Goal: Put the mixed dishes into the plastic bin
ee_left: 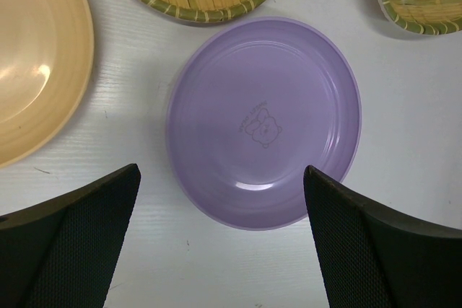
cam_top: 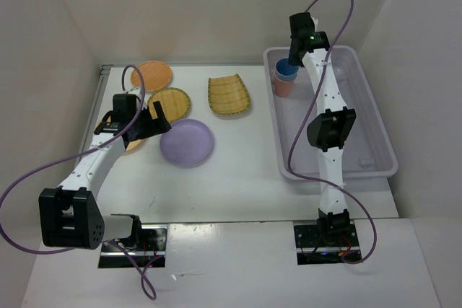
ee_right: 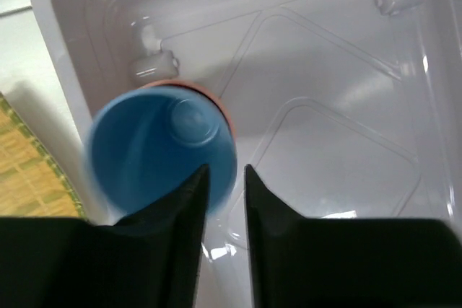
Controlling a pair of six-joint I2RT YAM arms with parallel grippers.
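Rim of blue cup (ee_right: 155, 153) between nearly closed jaws, inside plastic bin (ee_right: 325, 70)

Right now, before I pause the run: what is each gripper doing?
Left gripper: open, holding nothing, above the lavender plate.
Right gripper: opening at the rim of the blue cup, over the plastic bin.

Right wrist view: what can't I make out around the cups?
- Coral cup: only a sliver of its rim shows; the blue cup nested in it covers the rest.
- Right pincer: the blue cup's rim is blurred there, so whether it is gripping or has let go is unclear.
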